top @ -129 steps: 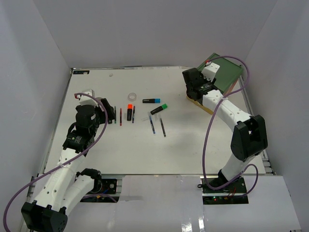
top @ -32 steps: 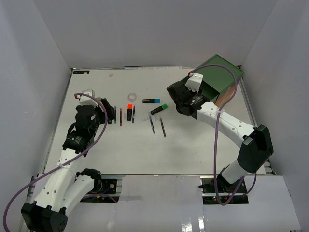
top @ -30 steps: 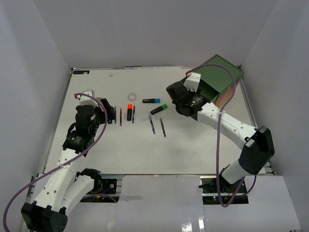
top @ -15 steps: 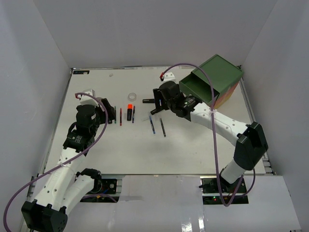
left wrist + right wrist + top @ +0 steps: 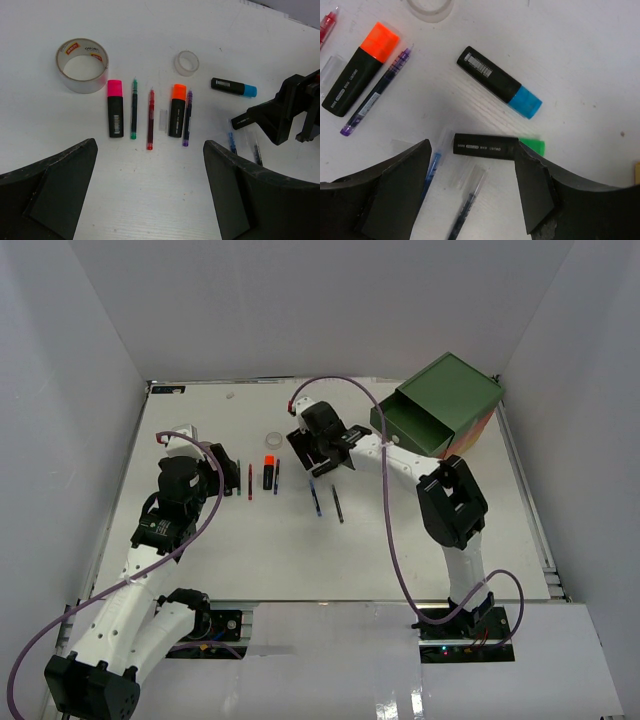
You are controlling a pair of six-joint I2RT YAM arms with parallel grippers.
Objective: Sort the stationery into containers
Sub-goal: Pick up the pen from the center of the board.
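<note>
My right gripper (image 5: 325,452) is open and low over the table, also seen in the left wrist view (image 5: 280,117). In the right wrist view its jaws (image 5: 471,148) stand either side of the green-capped marker (image 5: 492,145), not closed on it. Just beyond lies the blue-capped marker (image 5: 500,82). The orange-capped marker (image 5: 362,87) and a purple pen (image 5: 377,100) lie to the left. My left gripper (image 5: 150,167) is open and empty, short of the pink-capped marker (image 5: 115,107), beige tape roll (image 5: 82,65), red pen (image 5: 150,119) and clear tape roll (image 5: 187,62). The chest (image 5: 470,440) stands at the back right with its green drawer (image 5: 425,420) pulled out.
A blue pen (image 5: 432,167) and a dark pen (image 5: 465,210) lie under the right gripper's near side. A green pen (image 5: 133,107) lies beside the pink marker. White walls close in the table (image 5: 300,560) on three sides.
The green drawer came open and the right arm swung left from the chest to the markers, ending over the green-capped one. The left arm has not moved.
</note>
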